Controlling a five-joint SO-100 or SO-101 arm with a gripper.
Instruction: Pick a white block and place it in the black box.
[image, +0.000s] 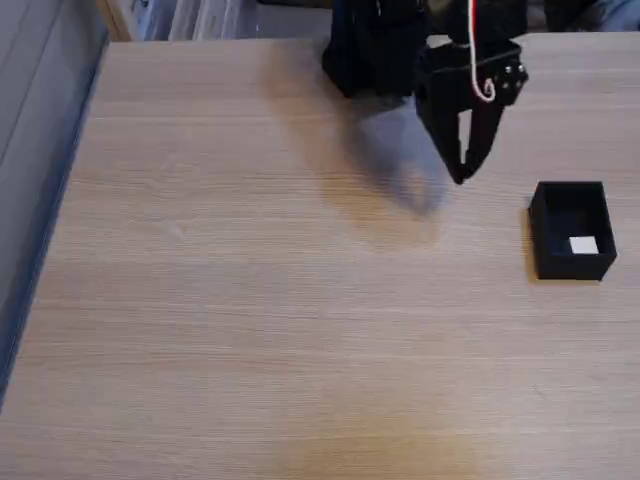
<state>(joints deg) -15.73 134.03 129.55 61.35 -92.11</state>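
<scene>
The black box (571, 230) stands open-topped on the wooden table at the right of the fixed view. Inside it, near its front right corner, lies the white block (583, 246). My gripper (461, 176) hangs above the table to the left of the box and a little behind it, its black fingers pointing down and meeting at the tips, with nothing between them. The arm's black body with a white and red wire rises behind it at the top edge.
The light wooden table (250, 300) spreads wide to the left and front of the box. Its left edge borders a grey floor strip (30, 200). The arm's shadow (400, 170) falls on the table just left of the gripper.
</scene>
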